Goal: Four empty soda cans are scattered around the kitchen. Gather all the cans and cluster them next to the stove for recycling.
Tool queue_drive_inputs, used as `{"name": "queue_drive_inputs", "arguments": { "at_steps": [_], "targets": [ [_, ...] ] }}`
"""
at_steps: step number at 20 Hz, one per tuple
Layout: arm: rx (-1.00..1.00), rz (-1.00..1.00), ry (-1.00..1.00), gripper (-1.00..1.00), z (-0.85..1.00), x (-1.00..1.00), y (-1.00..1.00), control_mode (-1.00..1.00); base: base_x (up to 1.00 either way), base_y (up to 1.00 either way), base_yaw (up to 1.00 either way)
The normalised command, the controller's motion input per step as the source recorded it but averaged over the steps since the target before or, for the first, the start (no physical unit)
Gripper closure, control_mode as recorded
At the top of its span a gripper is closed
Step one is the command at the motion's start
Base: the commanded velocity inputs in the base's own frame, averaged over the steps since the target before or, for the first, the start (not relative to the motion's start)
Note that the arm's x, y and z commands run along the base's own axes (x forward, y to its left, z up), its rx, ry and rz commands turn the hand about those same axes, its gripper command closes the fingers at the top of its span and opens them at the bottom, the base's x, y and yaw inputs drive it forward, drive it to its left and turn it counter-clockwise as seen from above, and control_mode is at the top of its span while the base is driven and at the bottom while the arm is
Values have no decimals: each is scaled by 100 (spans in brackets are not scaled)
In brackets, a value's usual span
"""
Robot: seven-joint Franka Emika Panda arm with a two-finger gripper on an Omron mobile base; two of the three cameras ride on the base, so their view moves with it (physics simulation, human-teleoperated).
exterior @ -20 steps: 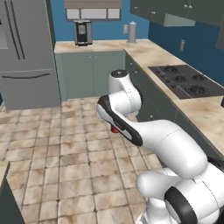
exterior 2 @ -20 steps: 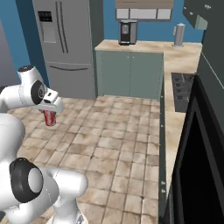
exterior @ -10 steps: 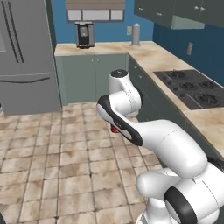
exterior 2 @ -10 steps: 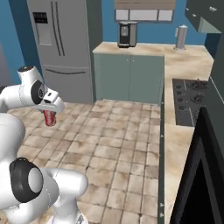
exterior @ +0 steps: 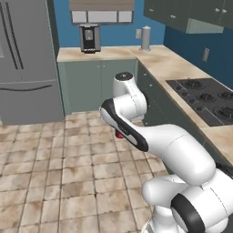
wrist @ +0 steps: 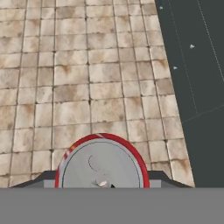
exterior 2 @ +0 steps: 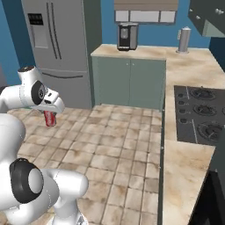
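- Claw (exterior 2: 50,115) clamped on red soda can (exterior 2: 49,118), can upright, held above tiled floor (exterior 2: 114,145).
- Hand view: can's silver top (wrist: 102,168) btwn finger tips.
- Stove (exterior 2: 200,115) on counter (exterior 2: 182,158), well apart, to the right.

A steel fridge (exterior: 27,63) stands at the left, beside grey-green lower cabinets (exterior: 98,84) under a beige counter (exterior 2: 184,66). On the counter against the blue wall sit a dark coffee maker (exterior: 90,38) and, well apart toward the corner, a grey cylinder (exterior: 145,38). Tan tiles (wrist: 87,87) cover the floor.
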Motion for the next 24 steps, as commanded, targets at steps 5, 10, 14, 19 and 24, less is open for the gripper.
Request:
{"name": "queue_drive_inputs", "arguments": {
  "at_steps": [5,10,14,19,24],
  "targets": [
    [0,0,0,100,0,0,0,100,58,-29,1],
    [0,0,0,100,0,0,0,100,54,-28,0],
    [0,0,0,100,0,0,0,100,47,-29,1],
    [0,0,0,100,0,0,0,100,20,-27,2],
    [0,0,0,100,0,0,0,100,-2,-3,-16]
  ]
}}
